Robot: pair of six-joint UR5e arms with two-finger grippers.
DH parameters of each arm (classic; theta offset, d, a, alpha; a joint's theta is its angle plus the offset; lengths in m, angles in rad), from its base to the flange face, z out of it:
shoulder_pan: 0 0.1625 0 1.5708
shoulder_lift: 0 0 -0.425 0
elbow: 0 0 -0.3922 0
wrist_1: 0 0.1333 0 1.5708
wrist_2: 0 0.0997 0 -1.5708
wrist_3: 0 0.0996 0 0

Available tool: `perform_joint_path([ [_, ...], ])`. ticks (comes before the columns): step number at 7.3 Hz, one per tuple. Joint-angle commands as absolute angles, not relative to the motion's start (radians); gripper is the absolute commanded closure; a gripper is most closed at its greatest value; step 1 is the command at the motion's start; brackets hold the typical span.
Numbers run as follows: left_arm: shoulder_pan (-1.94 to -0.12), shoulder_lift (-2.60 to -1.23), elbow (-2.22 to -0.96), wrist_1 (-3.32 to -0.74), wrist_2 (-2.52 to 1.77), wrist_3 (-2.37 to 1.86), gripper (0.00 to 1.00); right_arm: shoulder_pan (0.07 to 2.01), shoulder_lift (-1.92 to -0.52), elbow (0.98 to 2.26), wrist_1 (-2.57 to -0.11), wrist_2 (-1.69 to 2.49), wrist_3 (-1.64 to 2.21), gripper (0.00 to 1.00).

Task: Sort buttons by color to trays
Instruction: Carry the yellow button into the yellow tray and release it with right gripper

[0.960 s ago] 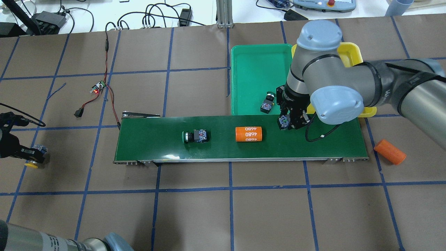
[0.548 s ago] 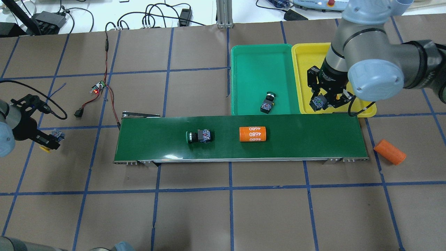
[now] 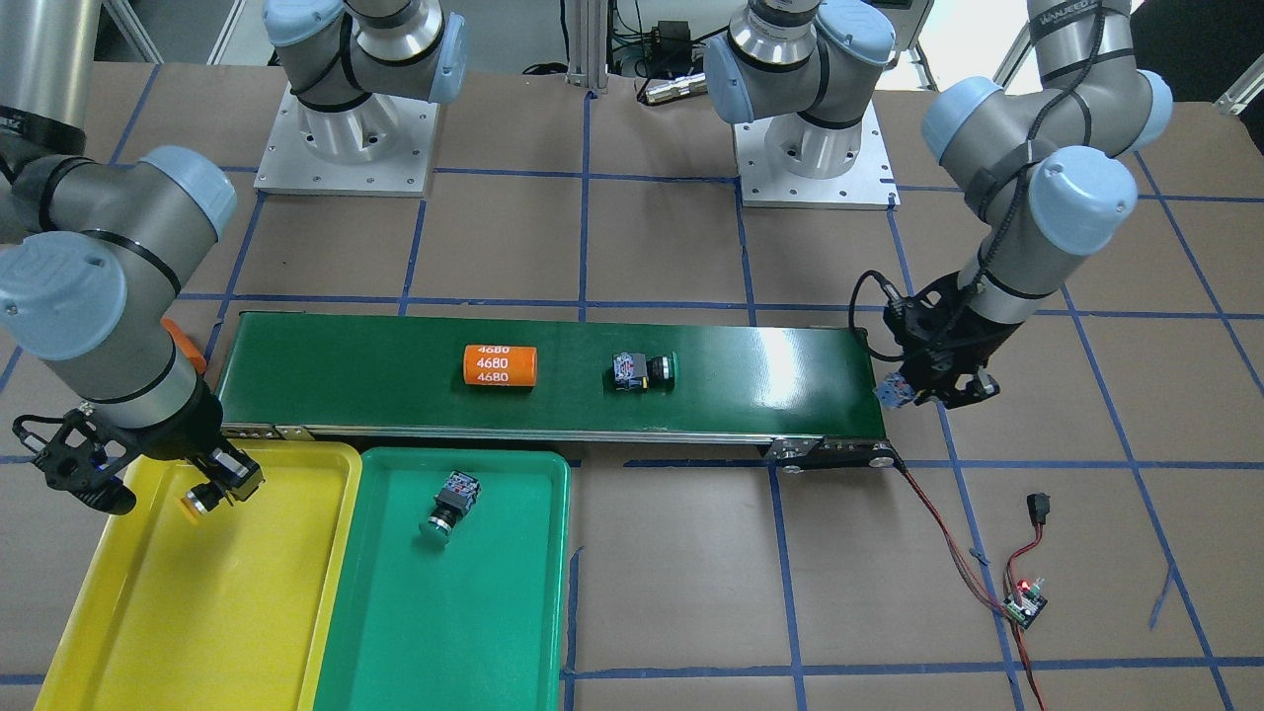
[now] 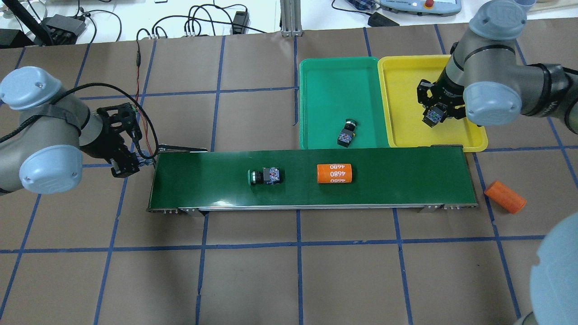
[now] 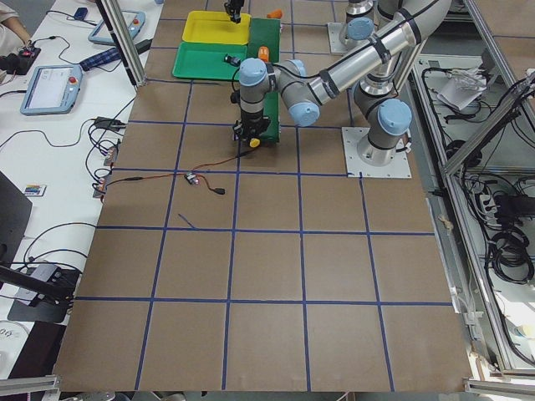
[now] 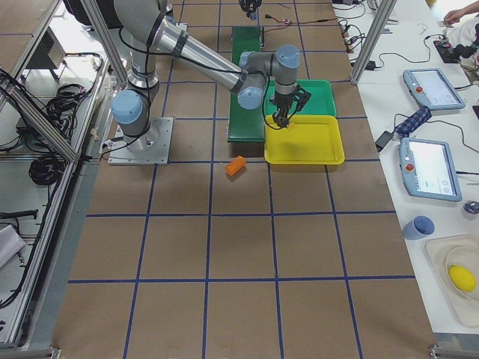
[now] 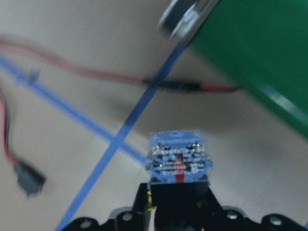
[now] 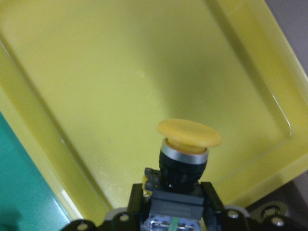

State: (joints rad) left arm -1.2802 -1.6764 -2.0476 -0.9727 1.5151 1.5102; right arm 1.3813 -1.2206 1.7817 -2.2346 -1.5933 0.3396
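Squarely over the yellow tray, cap sideways

The right gripper (image 4: 434,115) hung above the yellow tray (image 4: 404,85), its jaws closed on the black body of a yellow-capped button (image 8: 188,138). The button's long axis ran out from the jaws, with the cap pointing sideways above the tray floor and apart from it. The release therefore probably called for no sideways travel, only a short lowering.

The left gripper (image 4: 134,164) was well apart, just beside the far end of the conveyor belt (image 4: 406,180). Its jaws were clamped on a blue-backed button (image 7: 178,161) whose cap the wrist view hid. One green-capped button (image 4: 347,134) lay in the green tray (image 4: 334,85). A second green-capped button (image 4: 264,176) lay on its side on the belt, cap toward the left arm, the nearer one.
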Motion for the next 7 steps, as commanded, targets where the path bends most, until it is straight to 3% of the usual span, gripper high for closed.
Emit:
perform_joint_path([
  [1,-1.371,-1.681,-2.066,-0.985,1.416,1.624,0.83,1.373,-1.193,1.767,-2.264,-1.594,0.288,0.48],
  [2,-1.431,-1.690,-2.062,-0.977,1.419,1.617,0.82,1.373,-1.200,1.770,-2.257,-1.591,0.299,0.00],
  [3,-1.501,-1.684,-2.060,-0.971,1.422,1.599,0.74,1.373,-1.207,1.778,-2.250,-1.595,0.305,0.00],
  [4,-1.585,-1.669,-2.068,-0.971,1.428,1.594,0.45,1.377,-1.242,1.781,-2.244,-1.597,0.305,0.00],
  [5,-1.647,-1.669,-2.071,-0.968,1.431,1.574,0.09,1.379,-1.306,1.784,-2.150,-1.580,0.305,0.00],
  [6,-1.667,-1.674,-2.063,-0.971,1.433,1.501,0.00,1.381,-1.398,1.786,-2.022,-1.569,0.311,0.00],
  [7,-1.667,-1.681,-2.054,-0.971,1.434,1.382,0.00,1.384,-1.489,1.786,-1.920,-1.569,0.387,0.00],
])
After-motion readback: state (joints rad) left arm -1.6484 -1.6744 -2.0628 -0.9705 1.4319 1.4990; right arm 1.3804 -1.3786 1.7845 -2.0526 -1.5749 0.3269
